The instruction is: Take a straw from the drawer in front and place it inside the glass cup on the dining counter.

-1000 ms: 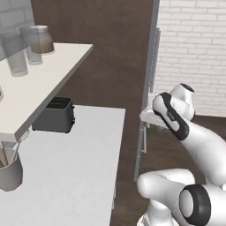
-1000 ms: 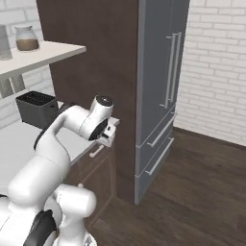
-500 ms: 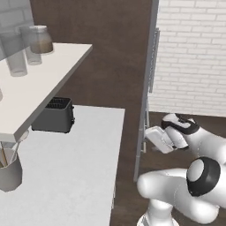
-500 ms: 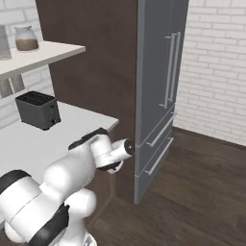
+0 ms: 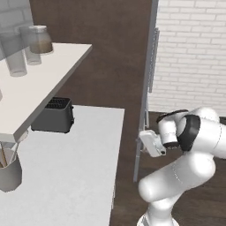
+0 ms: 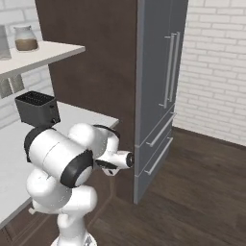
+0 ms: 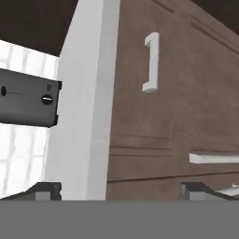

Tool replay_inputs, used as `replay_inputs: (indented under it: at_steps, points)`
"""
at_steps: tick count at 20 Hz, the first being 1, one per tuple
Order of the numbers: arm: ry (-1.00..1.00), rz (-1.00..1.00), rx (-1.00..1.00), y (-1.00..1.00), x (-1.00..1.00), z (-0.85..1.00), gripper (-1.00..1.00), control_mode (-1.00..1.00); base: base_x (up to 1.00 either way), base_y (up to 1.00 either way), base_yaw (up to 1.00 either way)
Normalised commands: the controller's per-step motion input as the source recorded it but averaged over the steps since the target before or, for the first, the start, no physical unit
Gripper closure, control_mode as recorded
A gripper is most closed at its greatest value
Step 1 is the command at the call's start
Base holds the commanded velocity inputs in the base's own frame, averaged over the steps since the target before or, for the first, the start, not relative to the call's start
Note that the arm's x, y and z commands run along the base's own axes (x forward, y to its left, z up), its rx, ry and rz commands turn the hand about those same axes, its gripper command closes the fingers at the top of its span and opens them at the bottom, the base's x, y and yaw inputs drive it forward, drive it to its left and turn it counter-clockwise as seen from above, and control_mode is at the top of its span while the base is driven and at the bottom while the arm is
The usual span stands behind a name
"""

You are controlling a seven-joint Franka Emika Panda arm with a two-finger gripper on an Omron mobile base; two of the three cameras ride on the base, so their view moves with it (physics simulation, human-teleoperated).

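Since a second ago my arm has folded right down: the hand was up by the fridge (image 6: 158,86) at about worktop height, and now it's dropped lower, sitting just off the front corner of the white worktop (image 5: 75,167), with the elbow bulging out to the side. The kitchen around me looks the same in both base views, so it's my arm that moved and not the base. My pincer (image 7: 122,189) is spread wide, with one fingertip (image 7: 44,190) way out at one bottom corner of the hand view and the other at the opposite corner, and nothing held between them. The hand is rolled onto its side, so in the hand view the worktop edge runs up the picture as a pale band. Right next to it is the brown drawer (image 7: 186,93), shut flush, with its pale handle (image 7: 150,60) lying parallel to that edge. I'm looking straight at the front but not touching it. A seam separates it from a second brown panel further along, which has its own handle (image 7: 212,158) turned the other way. The black toaster (image 5: 53,115) sits on the worktop back by the wall, under the white shelf (image 5: 39,84). That shelf carries a jar (image 5: 39,39) with something brown in it and a couple of clear glasses (image 5: 15,55). A grey pot (image 5: 9,172) stands at the near end of the worktop.
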Motion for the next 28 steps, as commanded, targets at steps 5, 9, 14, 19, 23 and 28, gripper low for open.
replay_inputs:
  at_steps: [5, 9, 14, 19, 23, 28]
  points:
    - [0.1, 0.0, 0.06, 0.1, 0.62, -0.18, -1.0, -1.0, 0.0, 0.0, 0.0]
    - [0.11, 0.01, 0.03, 0.31, 0.53, -0.26, -1.0, -1.0, 0.0, 0.0, 0.0]
    - [0.06, 0.03, 0.05, 0.27, 0.41, -0.25, -1.0, -1.0, 0.0, 0.0, 0.0]
    - [0.0, 0.04, 0.05, 0.27, 0.41, -0.33, -1.0, -1.0, 0.0, 0.0, 0.0]
    - [0.01, 0.05, 0.09, 0.2, 0.41, -0.36, -1.0, -1.0, 0.0, 0.0, 0.0]
    - [0.01, 0.04, 0.1, 0.17, 0.44, -0.35, -1.0, -1.0, 0.0, 0.0, 0.0]
